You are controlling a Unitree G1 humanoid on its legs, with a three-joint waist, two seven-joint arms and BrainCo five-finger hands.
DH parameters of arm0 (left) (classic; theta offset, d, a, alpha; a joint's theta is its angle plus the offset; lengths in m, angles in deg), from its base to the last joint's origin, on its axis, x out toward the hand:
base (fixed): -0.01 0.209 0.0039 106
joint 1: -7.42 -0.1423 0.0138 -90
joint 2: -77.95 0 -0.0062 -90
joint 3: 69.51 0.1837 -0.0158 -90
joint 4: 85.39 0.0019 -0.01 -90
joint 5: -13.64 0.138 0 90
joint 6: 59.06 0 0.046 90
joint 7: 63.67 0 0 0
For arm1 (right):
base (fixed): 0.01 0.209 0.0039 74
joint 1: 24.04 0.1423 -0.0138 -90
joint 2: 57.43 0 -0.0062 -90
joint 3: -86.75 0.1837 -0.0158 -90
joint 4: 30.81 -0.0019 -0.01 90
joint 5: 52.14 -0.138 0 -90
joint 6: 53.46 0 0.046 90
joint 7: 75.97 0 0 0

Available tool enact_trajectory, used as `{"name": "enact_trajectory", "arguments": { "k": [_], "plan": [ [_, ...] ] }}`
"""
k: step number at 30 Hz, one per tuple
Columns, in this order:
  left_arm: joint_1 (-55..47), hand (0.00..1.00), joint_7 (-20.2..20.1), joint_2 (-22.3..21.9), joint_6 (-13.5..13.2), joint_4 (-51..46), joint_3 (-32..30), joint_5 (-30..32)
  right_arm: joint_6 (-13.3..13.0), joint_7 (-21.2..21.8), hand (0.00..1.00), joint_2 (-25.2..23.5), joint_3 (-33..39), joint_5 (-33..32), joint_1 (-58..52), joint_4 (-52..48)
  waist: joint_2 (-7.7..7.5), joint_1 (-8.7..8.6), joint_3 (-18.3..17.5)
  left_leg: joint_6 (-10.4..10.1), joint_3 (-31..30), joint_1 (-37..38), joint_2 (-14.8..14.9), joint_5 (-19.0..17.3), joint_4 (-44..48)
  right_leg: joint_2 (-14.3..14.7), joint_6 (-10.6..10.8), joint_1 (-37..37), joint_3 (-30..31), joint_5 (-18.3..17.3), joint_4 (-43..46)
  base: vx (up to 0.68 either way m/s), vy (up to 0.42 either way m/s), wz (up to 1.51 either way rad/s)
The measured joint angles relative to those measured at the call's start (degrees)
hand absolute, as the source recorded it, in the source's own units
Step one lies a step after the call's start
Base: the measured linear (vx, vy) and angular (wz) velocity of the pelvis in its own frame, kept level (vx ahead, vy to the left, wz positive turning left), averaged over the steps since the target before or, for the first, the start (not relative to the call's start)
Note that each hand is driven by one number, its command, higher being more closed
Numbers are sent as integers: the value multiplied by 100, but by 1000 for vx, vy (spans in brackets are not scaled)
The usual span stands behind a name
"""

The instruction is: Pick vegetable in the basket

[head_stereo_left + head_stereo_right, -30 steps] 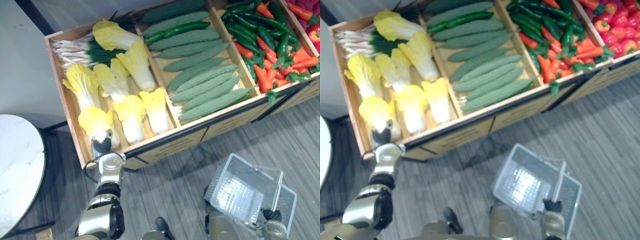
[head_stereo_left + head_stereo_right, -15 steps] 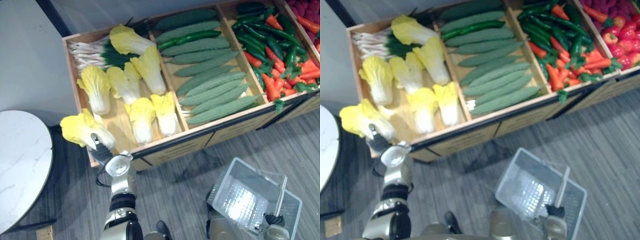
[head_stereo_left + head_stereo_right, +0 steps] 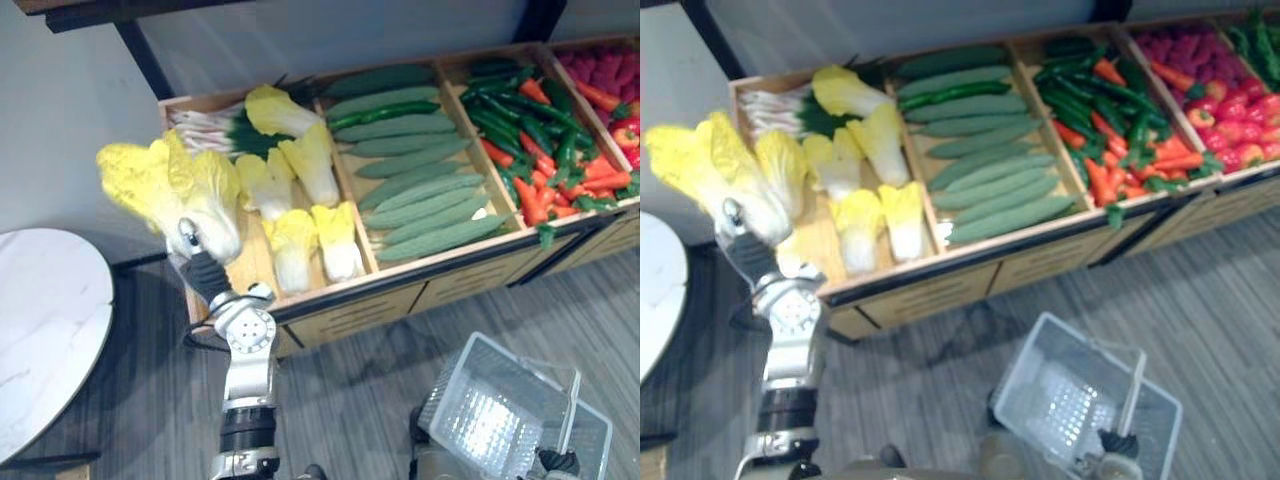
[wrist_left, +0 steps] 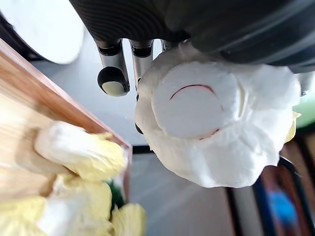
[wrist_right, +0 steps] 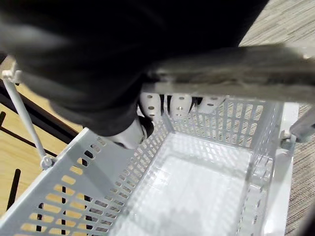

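**Transfer stage of the picking task.** A Chinese cabbage (image 3: 165,188) is shown held in the air by the left robot hand (image 3: 203,272), above and just outside the left end of the wooden display shelf (image 3: 350,312). It is clear of the other cabbages (image 3: 300,205) lying in the leftmost compartment. The fingers (image 4: 113,64) of this hand are seen closed round the stem end of the head, with the cut base turned toward the wrist. The basket (image 3: 1115,362) is carried low on the robot's right, over the floor (image 3: 340,400) and well apart from the cabbage. Its handle (image 5: 236,73) is gripped by the right robot hand (image 5: 179,104), whose fingers are curled beneath the bar. Nothing is seen inside the basket.

The pick is judged to be done and the placing not yet done. The next move is judged to call for the cabbage to be swung across to the right, lowered over the basket's open mouth, and only then released. The handle, which crosses the opening, would have to be avoided.

The cabbage is a large, loose head. Crinkled pale-yellow leaves spread wide at the top, and thick white ribs narrow to a round, flat-cut base marked with a thin reddish arc. Because it is broad at the leafy end and gripped only at the stem, it may be expected to sway in transit.

Green gourds (image 3: 420,185) and peppers (image 3: 545,130) are seen in the neighbouring compartments.
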Motion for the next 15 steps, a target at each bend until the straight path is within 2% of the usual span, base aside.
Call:
{"name": "enact_trajectory", "arguments": {
  "k": [3, 7, 9, 12, 15],
  "plan": [
    [-172, 100, -422, 508, -287, -199, 669, 434, -8, 186, 100, 178, -368, 3, -218, -459, -9, 23, -119, -55, 251, 111, 39, -72, 5, 113, 21, -19, 285, 10, -1, -103, -59, -47],
    [-337, 100, -975, 1148, -772, -301, 1334, 679, -25, 524, 100, 872, -1145, 15, -613, -1397, 35, -89, -331, -115, 641, 262, 83, -138, -5, 265, 62, -88, 666, 40, -22, -46, -54, -52],
    [-361, 100, -1253, 1506, -1027, -356, 1611, 720, -258, 763, 100, 1326, -1450, 151, -690, -1785, 44, -200, -363, -129, 884, 436, 72, -144, -73, 362, 78, -101, 905, 56, -19, -3, -37, -56],
    [-349, 100, -1595, 1954, -1246, -443, 1947, 720, -502, 978, 100, 1722, -1827, 240, -708, -2196, 30, -223, -448, -147, 1252, 606, 42, -155, -105, 464, 89, -178, 1299, 130, -23, 2, -19, -68],
    [-346, 100, -1845, 2169, -1378, -443, 2209, 707, -627, 1156, 100, 1981, -2148, 405, -674, -2410, 27, -261, -453, -147, 1451, 720, -14, -155, -114, 502, 100, -182, 1525, 151, -21, -2, -24, -49]
  ]
}}
